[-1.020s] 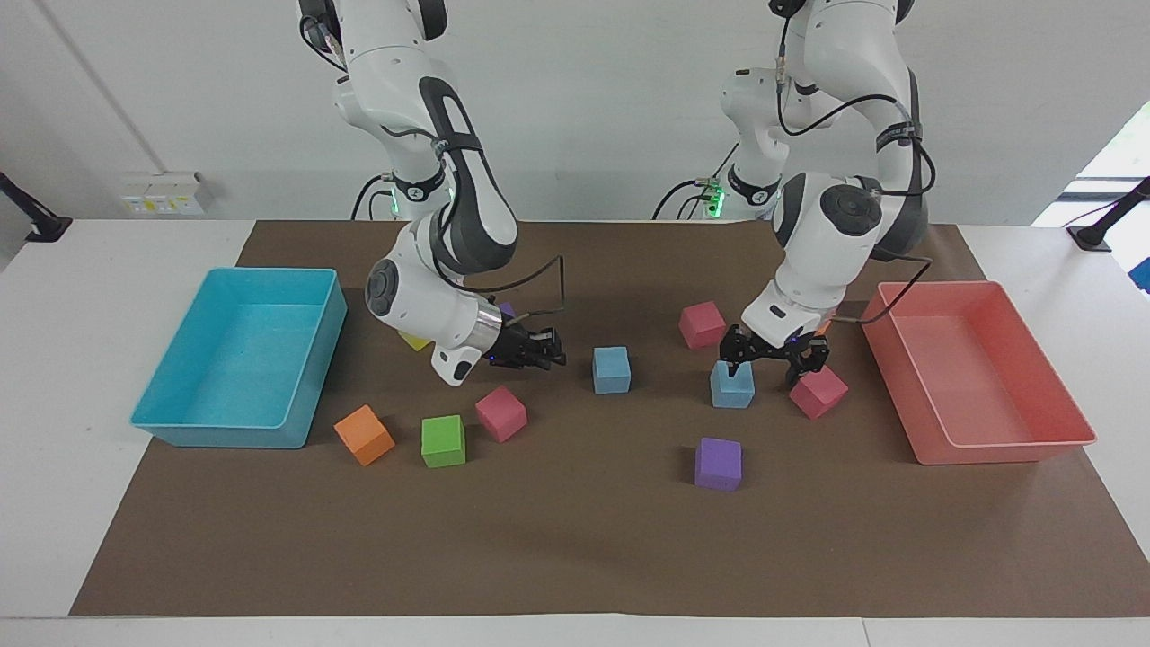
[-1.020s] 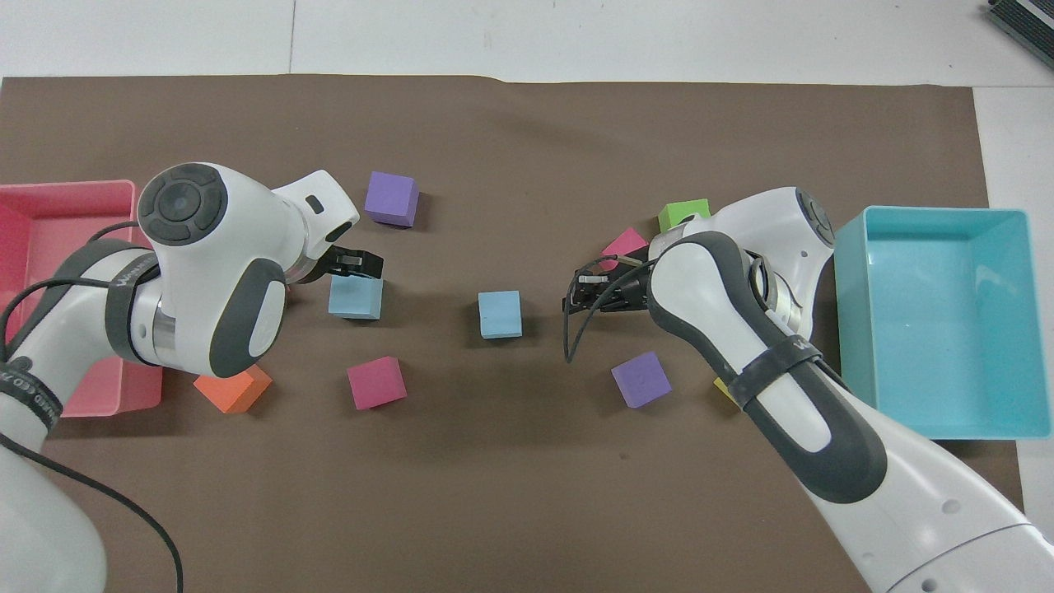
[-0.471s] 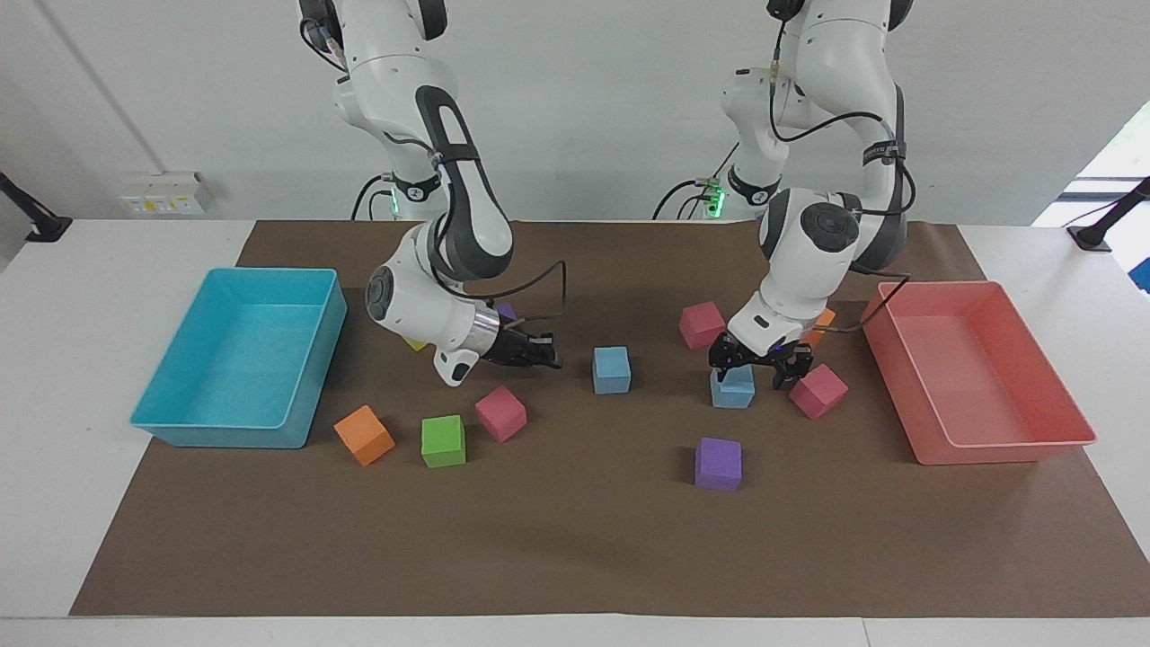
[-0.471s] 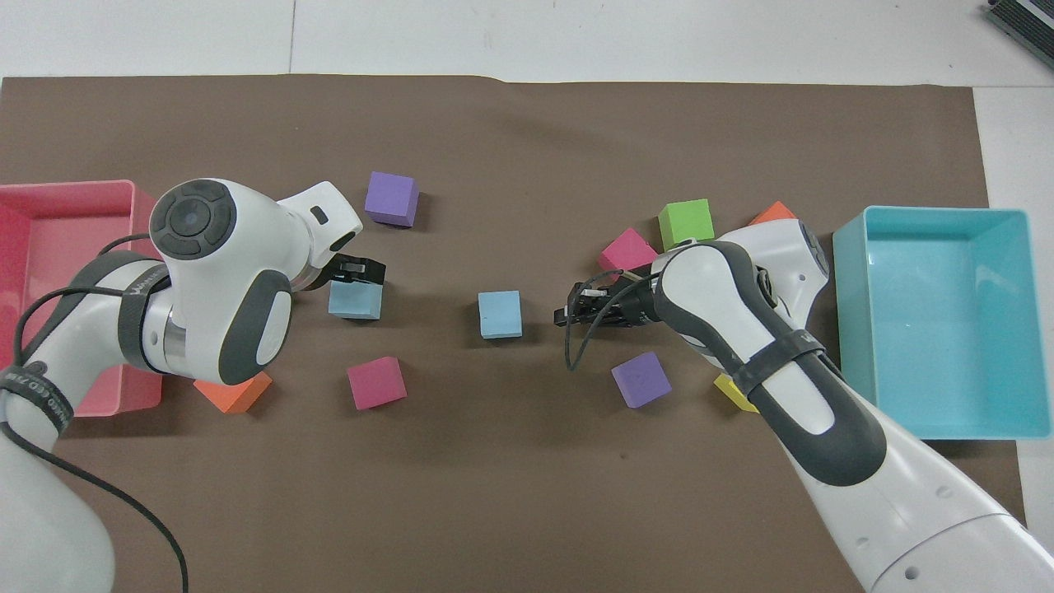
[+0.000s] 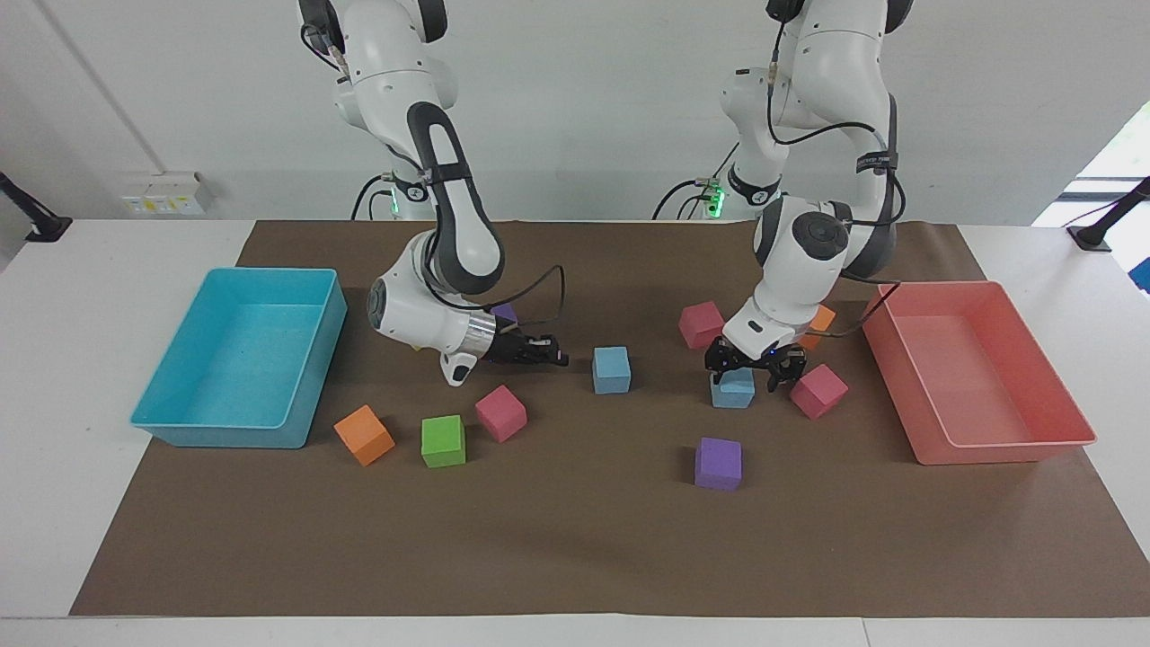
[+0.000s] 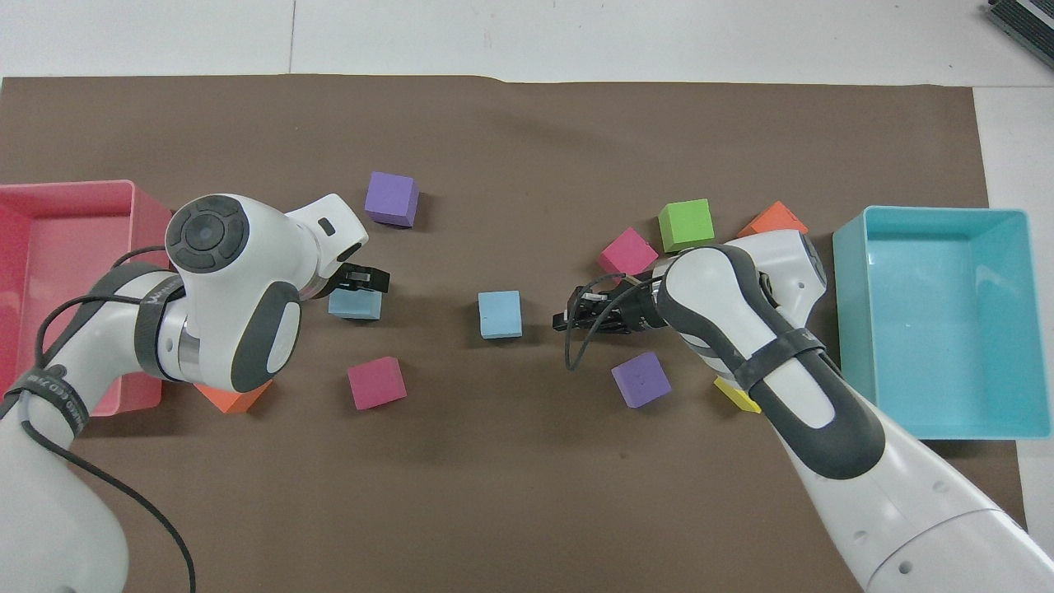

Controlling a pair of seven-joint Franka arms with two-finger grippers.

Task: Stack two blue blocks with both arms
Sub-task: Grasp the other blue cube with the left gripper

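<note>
You are at the grasp step. The left gripper (image 5: 753,370) is coming down open over one blue block (image 5: 733,389), beside the pink tray (image 5: 979,449). The right gripper (image 5: 559,357), closed and empty, points at the other block (image 5: 612,369). Next, close the left gripper squarely and lift.
</note>
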